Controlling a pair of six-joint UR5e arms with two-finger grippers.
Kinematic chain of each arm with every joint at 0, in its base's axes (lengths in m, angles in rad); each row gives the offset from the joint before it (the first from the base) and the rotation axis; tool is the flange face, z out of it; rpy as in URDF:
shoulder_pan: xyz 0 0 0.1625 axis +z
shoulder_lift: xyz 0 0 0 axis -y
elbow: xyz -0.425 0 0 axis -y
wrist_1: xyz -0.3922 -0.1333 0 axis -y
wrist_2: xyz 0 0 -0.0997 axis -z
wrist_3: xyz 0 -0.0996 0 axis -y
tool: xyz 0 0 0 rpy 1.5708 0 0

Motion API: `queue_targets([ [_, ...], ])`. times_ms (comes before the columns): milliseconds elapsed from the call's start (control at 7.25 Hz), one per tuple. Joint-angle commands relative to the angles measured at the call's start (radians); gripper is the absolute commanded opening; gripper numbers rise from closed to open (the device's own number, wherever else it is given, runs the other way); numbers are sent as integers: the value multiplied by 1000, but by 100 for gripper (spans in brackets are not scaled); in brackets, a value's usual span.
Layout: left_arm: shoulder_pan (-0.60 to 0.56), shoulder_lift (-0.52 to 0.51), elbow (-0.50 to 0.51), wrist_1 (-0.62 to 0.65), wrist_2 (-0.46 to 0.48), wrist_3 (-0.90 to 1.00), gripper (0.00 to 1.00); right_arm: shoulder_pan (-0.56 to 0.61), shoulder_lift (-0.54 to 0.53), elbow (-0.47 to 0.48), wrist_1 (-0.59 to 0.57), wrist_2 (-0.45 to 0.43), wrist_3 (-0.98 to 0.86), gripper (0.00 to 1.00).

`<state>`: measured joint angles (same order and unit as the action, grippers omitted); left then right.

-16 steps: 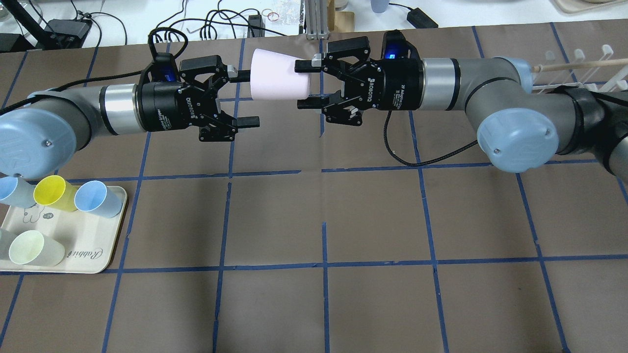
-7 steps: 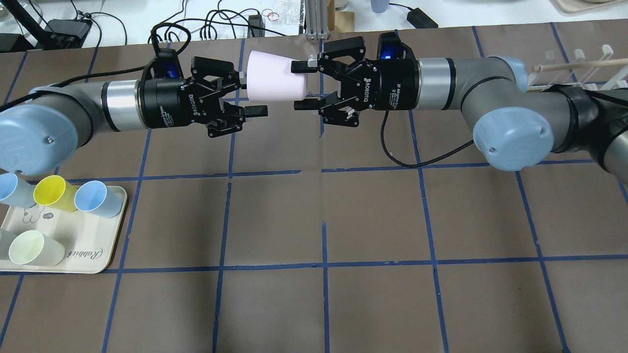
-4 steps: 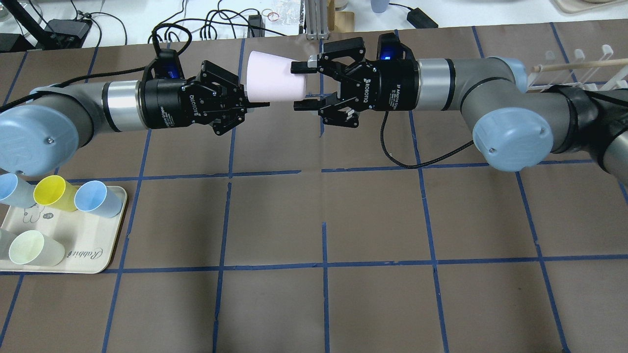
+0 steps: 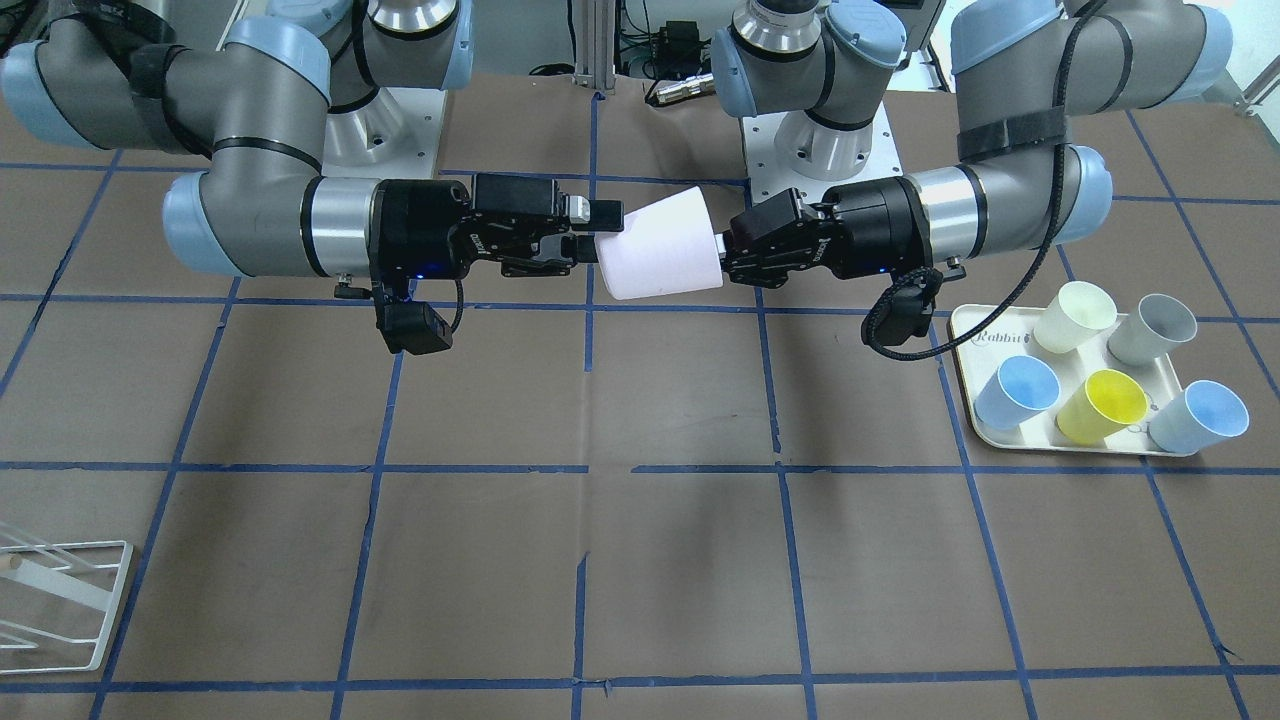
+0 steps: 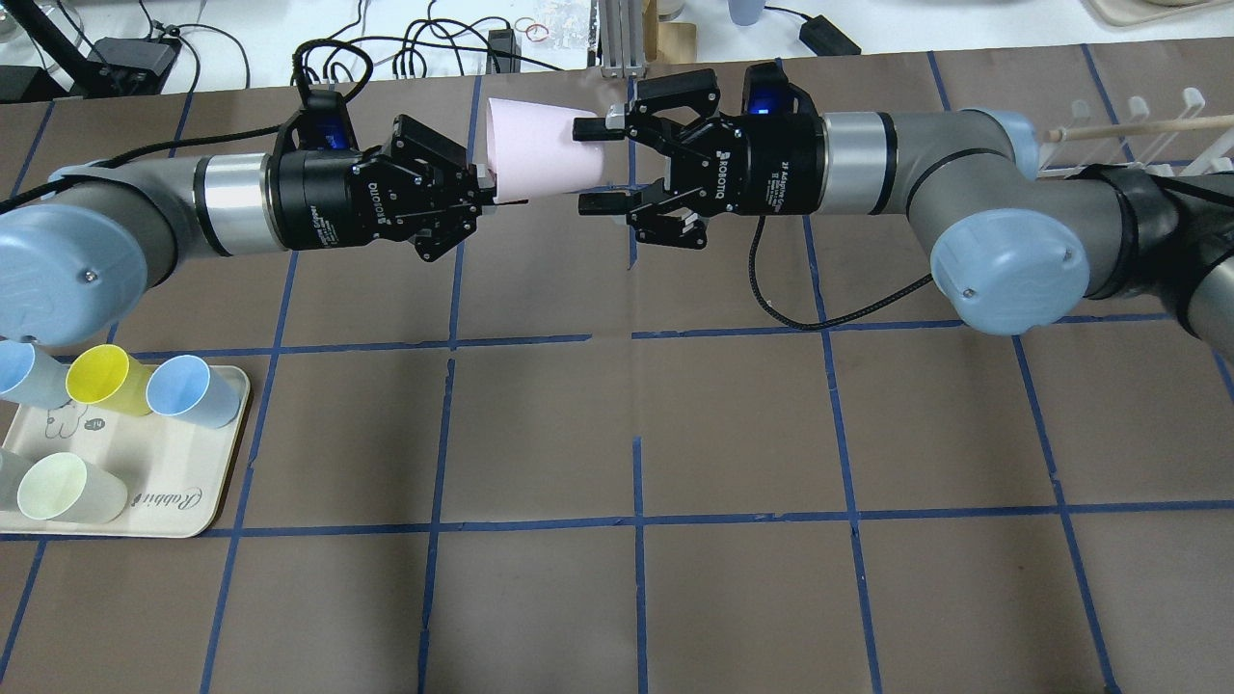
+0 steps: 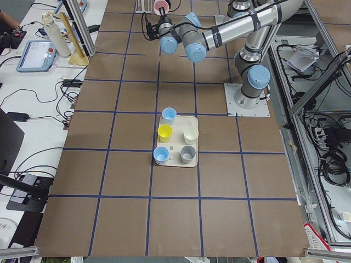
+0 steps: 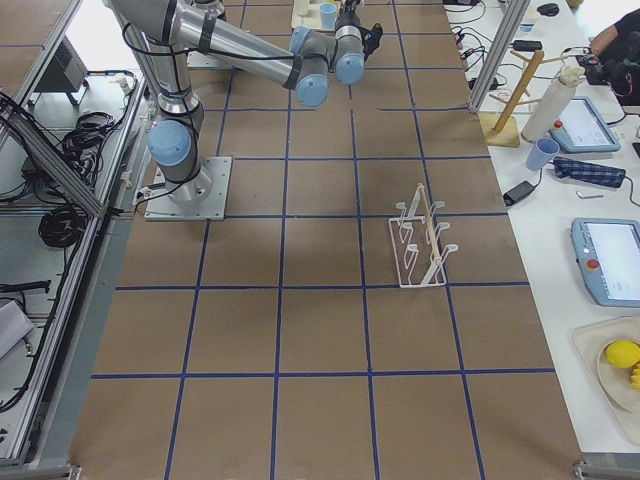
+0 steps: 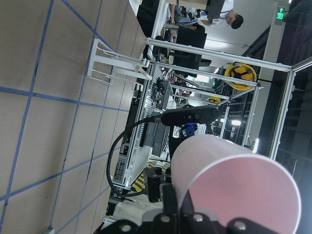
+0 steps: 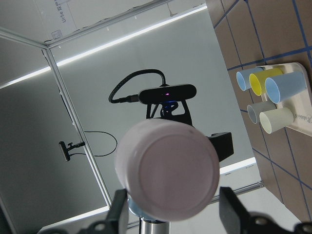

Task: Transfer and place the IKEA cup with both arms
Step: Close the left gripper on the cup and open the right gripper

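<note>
The pale pink IKEA cup (image 5: 540,154) hangs on its side in mid-air between both arms, above the far middle of the table; it also shows in the front view (image 4: 660,255). My left gripper (image 5: 496,193) is shut on the cup's wide rim, with one finger inside the mouth, as the left wrist view (image 8: 234,180) shows. My right gripper (image 5: 590,166) is open, its jaws standing on either side of the cup's narrow base. In the right wrist view the base (image 9: 168,170) sits between the fingers (image 9: 229,209) with a gap on one side.
A cream tray (image 5: 183,501) at my near left holds several cups: light blue, yellow, cream-white and grey. A white drying rack (image 5: 1138,125) stands at the far right, also in the front view (image 4: 60,600). Cables and equipment lie beyond the table's far edge.
My left gripper moved in and shut on the cup's rim. The cup's rim end has since tilted up a little. The right gripper's jaws stand about as wide as before.
</note>
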<state>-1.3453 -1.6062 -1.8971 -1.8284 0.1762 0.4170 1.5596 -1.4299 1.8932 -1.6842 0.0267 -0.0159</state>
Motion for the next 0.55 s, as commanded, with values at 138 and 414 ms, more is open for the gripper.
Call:
queue_targets([
  [138, 17, 20, 21, 1, 145, -7, 0, -59, 0, -25, -20, -5, 131, 100],
  [414, 66, 23, 32, 1, 398, -8, 0, -212, -10, -39, -11, -125, 134, 100],
])
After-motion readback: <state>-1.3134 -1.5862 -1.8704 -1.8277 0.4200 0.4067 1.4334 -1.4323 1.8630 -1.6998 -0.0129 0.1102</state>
